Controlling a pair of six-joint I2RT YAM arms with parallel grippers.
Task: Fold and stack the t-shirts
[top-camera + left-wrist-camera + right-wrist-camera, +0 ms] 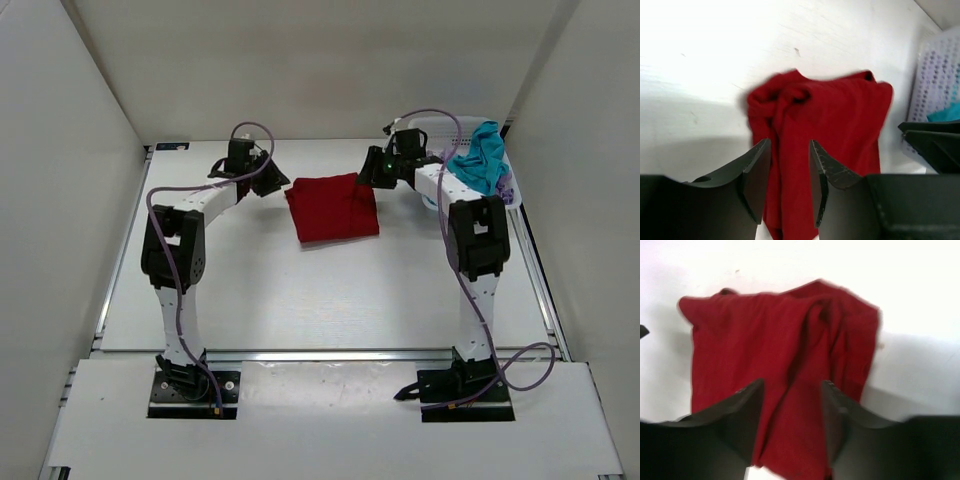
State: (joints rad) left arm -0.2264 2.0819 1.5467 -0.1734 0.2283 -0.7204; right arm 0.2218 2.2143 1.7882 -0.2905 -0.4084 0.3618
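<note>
A deep red t-shirt (pixel 332 208) lies folded into a rough square on the white table, toward the far middle. My left gripper (pixel 276 184) hangs at its left edge and my right gripper (pixel 368 178) at its right edge. In the left wrist view the left gripper (pixel 790 142) is open, with the red t-shirt (pixel 830 125) lying flat below the gap. The right gripper (pixel 792 383) is open too, above the red t-shirt (pixel 765 340), with no cloth pinched. A teal-blue t-shirt (pixel 480 158) hangs over the basket at the far right.
A white mesh basket (pixel 511 187) stands at the table's far right corner, just behind the right arm; its wall (pixel 935 80) shows in the left wrist view. White walls enclose the table on three sides.
</note>
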